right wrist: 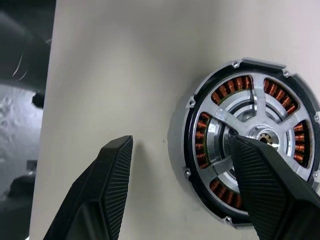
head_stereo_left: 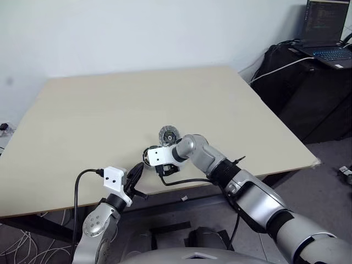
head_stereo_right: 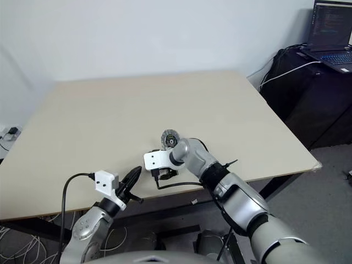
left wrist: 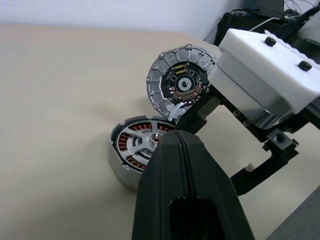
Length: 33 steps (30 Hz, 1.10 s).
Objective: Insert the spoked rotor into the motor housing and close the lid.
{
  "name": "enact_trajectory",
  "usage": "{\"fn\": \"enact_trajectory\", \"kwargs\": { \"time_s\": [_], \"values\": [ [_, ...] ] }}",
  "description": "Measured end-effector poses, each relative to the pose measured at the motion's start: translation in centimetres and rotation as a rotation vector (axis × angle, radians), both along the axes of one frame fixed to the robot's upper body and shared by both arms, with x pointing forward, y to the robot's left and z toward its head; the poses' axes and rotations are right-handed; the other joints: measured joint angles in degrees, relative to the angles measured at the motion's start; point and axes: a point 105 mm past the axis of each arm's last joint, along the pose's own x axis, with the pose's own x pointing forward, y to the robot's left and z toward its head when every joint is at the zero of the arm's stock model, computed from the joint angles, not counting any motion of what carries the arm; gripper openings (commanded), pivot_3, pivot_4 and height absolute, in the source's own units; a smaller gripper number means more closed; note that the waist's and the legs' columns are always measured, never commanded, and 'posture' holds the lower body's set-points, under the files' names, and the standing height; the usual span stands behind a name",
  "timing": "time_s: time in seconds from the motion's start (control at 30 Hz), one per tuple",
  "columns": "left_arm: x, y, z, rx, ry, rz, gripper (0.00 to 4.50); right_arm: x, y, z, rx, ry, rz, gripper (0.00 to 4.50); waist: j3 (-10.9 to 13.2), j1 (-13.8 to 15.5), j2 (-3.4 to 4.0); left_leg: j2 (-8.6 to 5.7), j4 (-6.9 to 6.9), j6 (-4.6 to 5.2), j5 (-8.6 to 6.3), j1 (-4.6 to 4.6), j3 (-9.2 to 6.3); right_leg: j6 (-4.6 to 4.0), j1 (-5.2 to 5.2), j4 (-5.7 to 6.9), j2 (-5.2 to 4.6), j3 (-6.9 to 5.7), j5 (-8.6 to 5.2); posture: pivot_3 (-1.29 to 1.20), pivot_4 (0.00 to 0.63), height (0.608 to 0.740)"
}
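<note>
In the head views we see the beige table (head_stereo_left: 99, 110) with the work gathered near its front edge, a little below the centre of the frame. The motor housing (right wrist: 250, 150) lies flat there, and the spoked rotor (right wrist: 250, 117) is already seated inside it: silver spokes and hub sit over the ring of copper windings, inside the dark rim. The lid (left wrist: 181, 82) stands tilted on edge just beyond the housing (its ribbed inner face and dark hub turned our way in the left wrist view), close to touching the housing's far rim.

The right gripper (right wrist: 180, 160) hangs over the housing with its jaws well apart and nothing held; one finger (right wrist: 260, 175) is over the rotor's hub, the other (right wrist: 107, 180) over bare table beside the housing. The left gripper (left wrist: 182, 145) has its two fingers pressed together, empty, pointing at the housing from the near table edge.

A laptop (head_stereo_left: 324, 33) sits open in the upper right of the frame.
</note>
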Motion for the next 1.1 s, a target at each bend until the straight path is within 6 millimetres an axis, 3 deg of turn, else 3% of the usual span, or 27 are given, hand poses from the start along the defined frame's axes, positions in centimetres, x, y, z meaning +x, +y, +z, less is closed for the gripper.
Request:
{"fn": "enact_trajectory", "kwargs": {
  "time_s": [0.23,0.33,0.6,1.1],
  "values": [
    [-0.01,-0.09,-0.02,-0.002,0.001,0.000,0.00,0.04,-0.16,0.08,-0.014,0.015,-0.010,3.24,-0.03,0.36,0.01,-0.01,0.00,-0.07,-0.05,0.00,0.00,0.00,0.01,-0.01,-0.01,0.00,0.00,0.00,0.000,0.740],
    [-0.02,-0.09,-0.04,-0.003,0.002,0.002,0.00,0.11,-0.20,0.16,-0.020,0.017,-0.014,2.62,-0.04,0.41,0.03,-0.02,0.00,-0.07,-0.04,0.00,0.00,0.00,0.01,-0.01,-0.01,0.00,0.00,0.00,0.000,0.740],
    [-0.08,-0.12,-0.39,-0.006,0.013,0.006,0.00,-0.07,-0.26,0.31,-0.039,0.035,0.006,0.17,-0.12,0.19,0.04,0.00,0.00,-0.08,-0.04,0.08,0.01,0.01,0.04,0.02,0.01,0.00,0.00,0.00,0.000,0.740],
    [-0.10,-0.12,-0.60,-0.007,0.021,0.007,0.00,-0.20,-0.41,0.15,-0.048,0.042,0.001,0.10,-0.14,0.35,0.09,0.01,0.02,-0.14,-0.02,0.08,-0.01,0.00,0.03,0.06,0.00,-0.01,0.01,0.00,0.000,0.740]
  ]
}}
